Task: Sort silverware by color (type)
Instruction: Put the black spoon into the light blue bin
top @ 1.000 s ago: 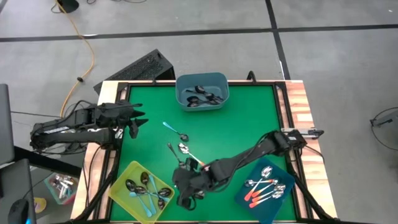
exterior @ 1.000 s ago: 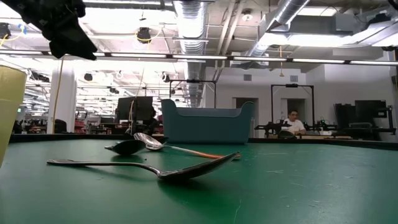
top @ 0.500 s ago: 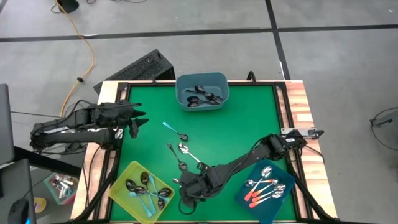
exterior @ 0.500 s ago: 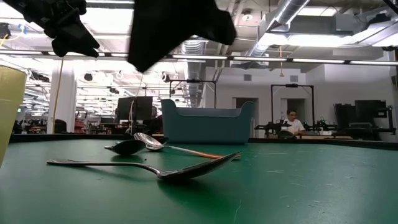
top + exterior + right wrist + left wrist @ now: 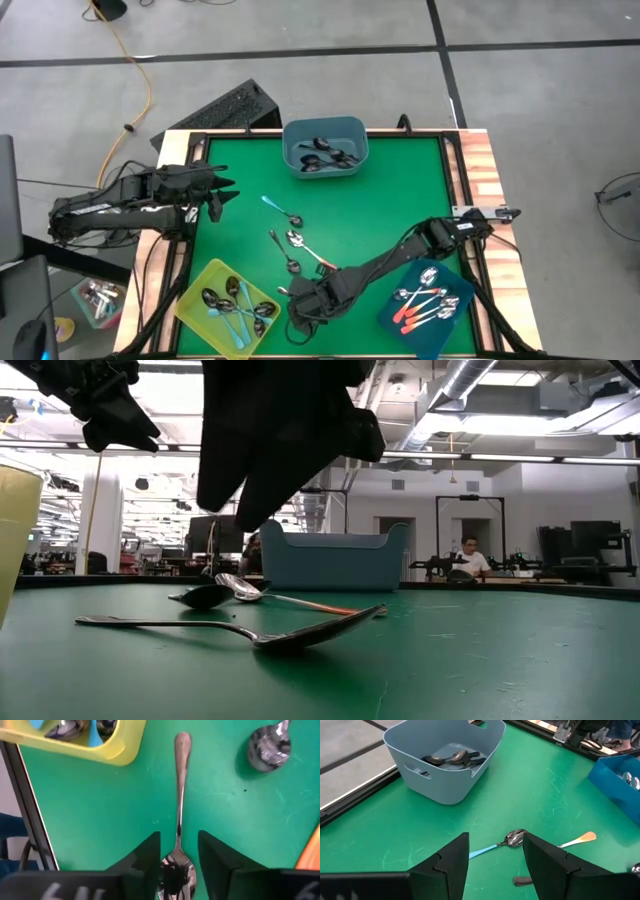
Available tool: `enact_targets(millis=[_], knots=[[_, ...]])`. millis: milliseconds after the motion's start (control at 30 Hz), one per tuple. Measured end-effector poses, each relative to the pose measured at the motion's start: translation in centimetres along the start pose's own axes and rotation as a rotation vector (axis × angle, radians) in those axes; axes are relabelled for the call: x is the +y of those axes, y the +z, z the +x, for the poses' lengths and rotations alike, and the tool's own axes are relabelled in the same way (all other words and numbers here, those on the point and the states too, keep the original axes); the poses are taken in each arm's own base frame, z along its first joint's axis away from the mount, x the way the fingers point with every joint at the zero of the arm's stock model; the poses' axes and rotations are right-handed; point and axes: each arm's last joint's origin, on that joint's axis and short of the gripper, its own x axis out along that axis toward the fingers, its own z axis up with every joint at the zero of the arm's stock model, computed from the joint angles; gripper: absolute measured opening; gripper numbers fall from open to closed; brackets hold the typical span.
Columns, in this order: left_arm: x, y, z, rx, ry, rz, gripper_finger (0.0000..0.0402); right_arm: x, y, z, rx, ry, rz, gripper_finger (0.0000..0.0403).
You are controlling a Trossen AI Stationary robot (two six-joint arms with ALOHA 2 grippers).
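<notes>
Seen from above: green tabletop [image 5: 380, 190] with three bins. Grey-blue bin [image 5: 325, 147] at the far edge holding dark metal spoons; yellow bin [image 5: 228, 305] at the near left holding blue-handled spoons; dark blue bin [image 5: 430, 305] at the near right holding orange-handled spoons.

Three spoons left loose mid-tabletop: a blue-handled spoon [image 5: 281, 211], an orange-handled spoon [image 5: 308, 248], and a dark metal spoon [image 5: 281, 250] lying close beside it.

Right claw [image 5: 303, 312] now low over the near edge, just beside the yellow bin, moved nearer that edge than a second ago. Fingers parted wider than a moment earlier; in the right wrist view, another plain metal spoon [image 5: 179, 820] lying flat between them, not gripped. Likely either just released or about to be picked up; grey-blue bin its proper home.

Left claw [image 5: 213, 197] hanging open above the tabletop's left side, unmoved, holding nothing.
</notes>
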Motion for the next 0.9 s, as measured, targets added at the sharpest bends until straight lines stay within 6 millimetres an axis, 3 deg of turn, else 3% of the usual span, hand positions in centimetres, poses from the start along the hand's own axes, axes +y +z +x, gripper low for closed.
enact_targets(millis=[167,367,767,900], knots=[[0.0,0.0,0.0,0.000,0.000,-0.006,0.0170,-0.4,0.3,0.0,-0.019,-0.031,0.002,0.0189],[0.0,0.0,0.0,0.000,0.001,-0.006,0.0170,-0.8,0.7,0.1,-0.031,-0.045,0.001,0.0195],[0.0,0.0,0.0,-0.001,0.007,-0.006,0.0170,-0.6,-0.4,5.3,0.024,-0.028,0.012,0.0196],[0.0,0.0,0.0,-0.001,0.006,-0.006,0.0170,-0.6,-0.7,5.8,0.040,-0.037,0.017,0.0196]])
